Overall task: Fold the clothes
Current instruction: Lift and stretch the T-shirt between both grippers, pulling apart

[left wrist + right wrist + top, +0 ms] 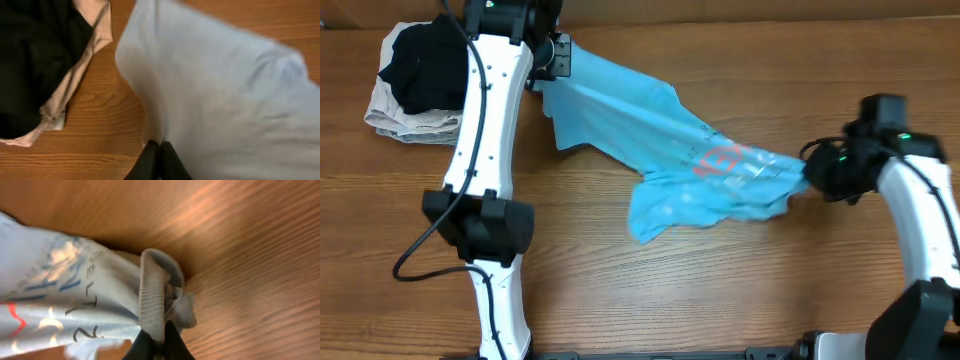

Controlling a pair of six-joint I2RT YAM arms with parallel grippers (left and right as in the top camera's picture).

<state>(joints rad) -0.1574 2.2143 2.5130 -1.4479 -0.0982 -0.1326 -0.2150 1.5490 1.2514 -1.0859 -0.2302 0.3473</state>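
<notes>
Between the left gripper [558, 60], clenched on one edge, and the right gripper [812, 172], pinching its ribbed band, the T-shirt [650, 135] sags twisted over the surface [720, 290], so both should draw apart evenly to flatten it.

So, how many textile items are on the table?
3: the blue T-shirt stretched across mid-table; the black garment lying on the beige cloth, top left. Others may hide underneath that pile.
</notes>
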